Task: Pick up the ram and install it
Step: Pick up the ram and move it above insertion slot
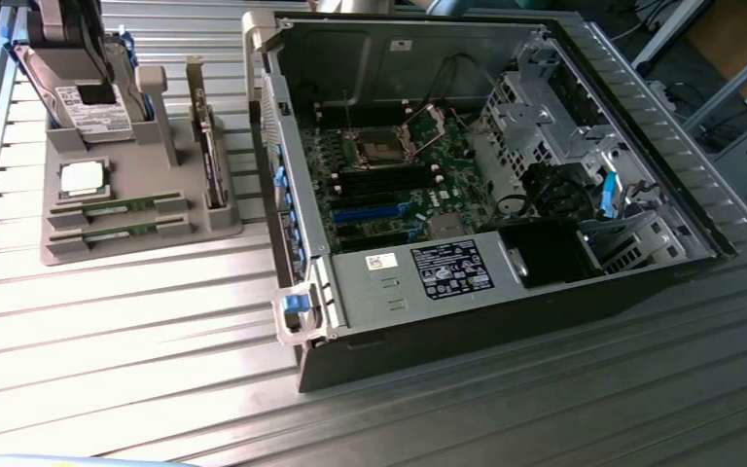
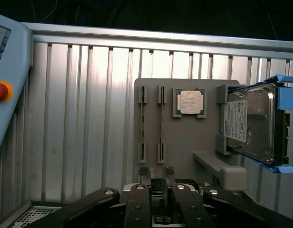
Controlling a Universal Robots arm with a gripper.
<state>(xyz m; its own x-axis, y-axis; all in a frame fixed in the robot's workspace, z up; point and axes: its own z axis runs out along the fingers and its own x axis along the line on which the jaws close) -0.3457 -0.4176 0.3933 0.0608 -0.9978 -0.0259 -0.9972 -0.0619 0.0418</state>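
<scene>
On the slatted bench [image 1: 114, 331], beside the open computer case [image 1: 347, 302], a grey holder [image 1: 140, 251] carries the loose parts. The two ram sticks [image 1: 124, 205] stand on edge in parallel slots at the holder's end farthest from the hard drive [image 1: 88, 109]. One stick is next to the processor chip [image 1: 82, 177], and the other runs along the holder's end edge. An upright card [image 1: 207, 146] stands along one long edge of the holder. The gripper [image 2: 156, 172] hangs over a long edge of the holder. Its fingertips are spread apart with nothing between them, clear of both sticks.
</scene>
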